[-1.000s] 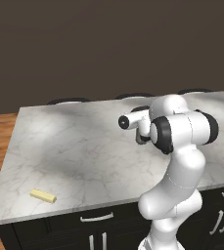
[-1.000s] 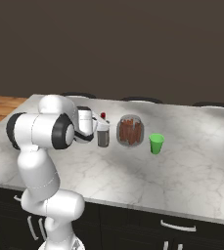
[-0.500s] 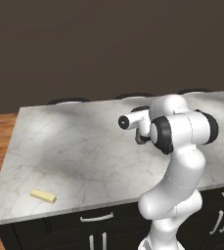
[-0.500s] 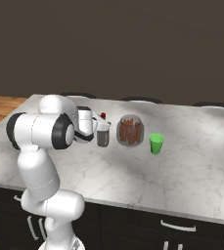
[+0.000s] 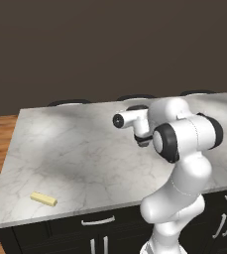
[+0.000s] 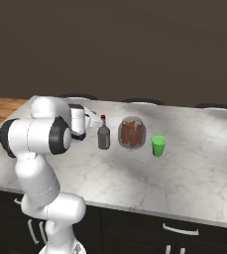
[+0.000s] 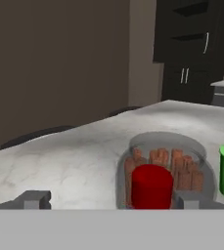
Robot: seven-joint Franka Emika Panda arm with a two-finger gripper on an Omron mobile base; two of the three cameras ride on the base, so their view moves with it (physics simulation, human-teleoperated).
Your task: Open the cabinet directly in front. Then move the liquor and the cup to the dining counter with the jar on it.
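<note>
On the dining counter (image 6: 194, 173), seen from the right base view, the gripper (image 6: 92, 119) stands at the left of a short row of vessels, its jaws spread wide and holding nothing. Just beyond its tips stands the liquor (image 6: 103, 136), upright on the marble, its red cap level with the fingers; in the hand view that red cap (image 7: 151, 186) sits between the two finger tips (image 7: 33, 199), nearer the right-hand one, and whether it touches that tip cannot be told. Next beyond the bottle, farther from the gripper, is the jar (image 6: 132, 133), upright and close beside the bottle, filled with brownish stick-like pieces that show through its glass. Farthest from the gripper stands the cup (image 6: 158, 146), upright, near the jar but apart from it; what it holds cannot be seen. In the left base view a small yellow bar (image 5: 43, 199) lies well apart from the gripper, near the counter's front edge.
</note>
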